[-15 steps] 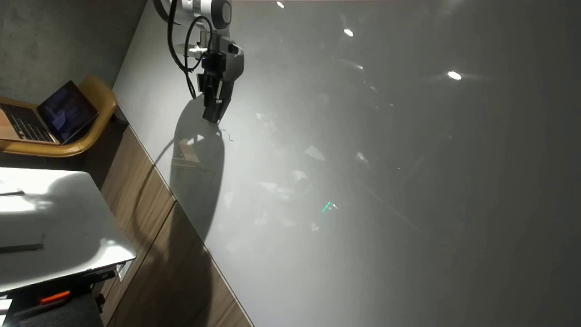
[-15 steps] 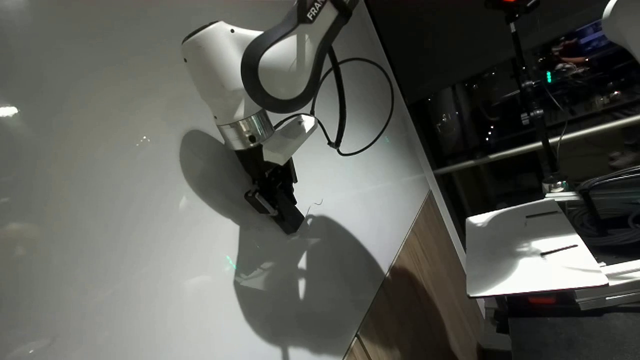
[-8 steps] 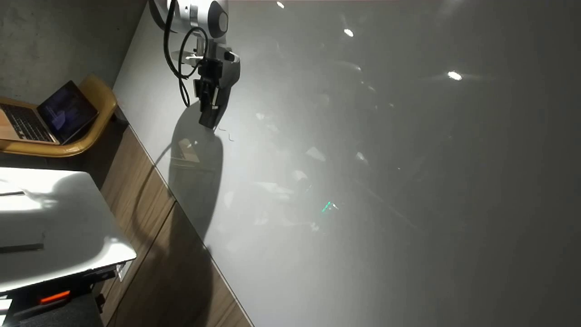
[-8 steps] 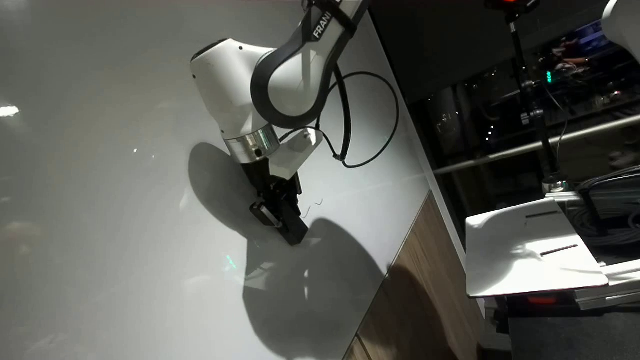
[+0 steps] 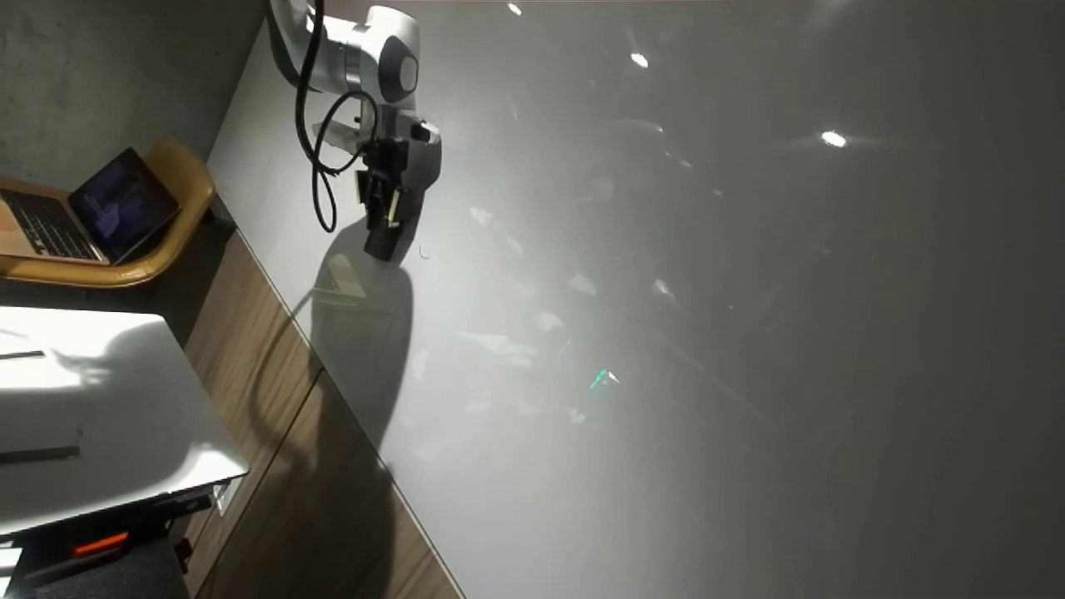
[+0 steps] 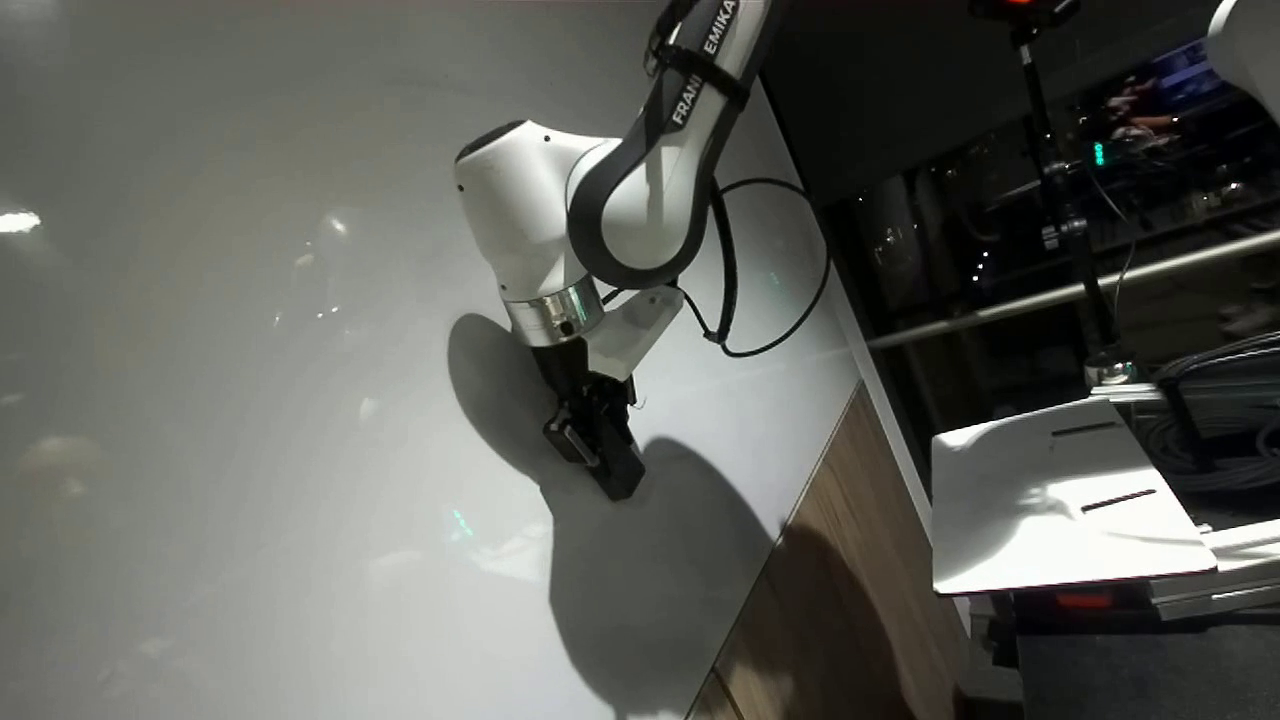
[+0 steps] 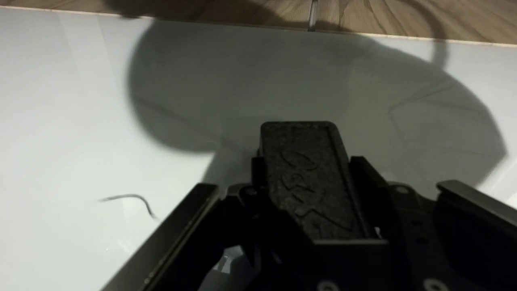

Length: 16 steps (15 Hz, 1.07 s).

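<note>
gripper (image 7: pixel 307 161): clenched on a dark block (image 7: pixel 310 182), one finger along each long side
dark block: between the fingers, lettered face toward the wrist camera, far end jutting past the fingertips; it lies close over or on the white board (image 6: pixel 250 560), and contact cannot be told for sure
step in hand: by the pose, guiding the block along the board
block angle: best to bring the hidden underside parallel to the board, since a tilted block would likely bear on its far edge alone
pressure: light and even seems right; too hard a push could twist the block in the grip
thin dark line (image 7: pixel 132 196): left of the block in the wrist view and apart from it; a sideways move calls for small, slow steps
shadow (image 7: pixel 242 81): lies over the board in front of the block, so the gap is better judged from both exterior views together
wooden panel (image 7: pixel 383 18): borders the board beyond the block; leave room so that the far end does not catch at the seam
cable (image 6: pixel 729 265): loops beside the arm (image 6: pixel 520 210); gentle wrist turns should spare it from snagging
</note>
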Each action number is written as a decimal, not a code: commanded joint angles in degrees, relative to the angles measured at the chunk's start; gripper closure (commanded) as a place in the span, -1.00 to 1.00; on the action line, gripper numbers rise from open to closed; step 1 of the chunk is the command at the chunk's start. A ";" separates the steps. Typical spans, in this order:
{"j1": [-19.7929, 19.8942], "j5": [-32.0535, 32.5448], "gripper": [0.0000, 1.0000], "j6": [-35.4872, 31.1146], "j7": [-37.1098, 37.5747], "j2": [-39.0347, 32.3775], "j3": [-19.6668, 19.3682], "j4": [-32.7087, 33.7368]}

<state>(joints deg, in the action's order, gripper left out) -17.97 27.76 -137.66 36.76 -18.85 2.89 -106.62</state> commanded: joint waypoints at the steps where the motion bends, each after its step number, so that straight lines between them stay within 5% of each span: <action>1: 3.71 2.70 0.43 -8.44 -1.22 -0.86 -4.37 0.15; 16: 11.10 -1.18 0.43 -9.92 -10.16 4.62 -7.18 -7.05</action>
<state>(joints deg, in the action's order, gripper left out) -8.83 27.18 -144.19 28.57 -13.06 -3.19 -116.63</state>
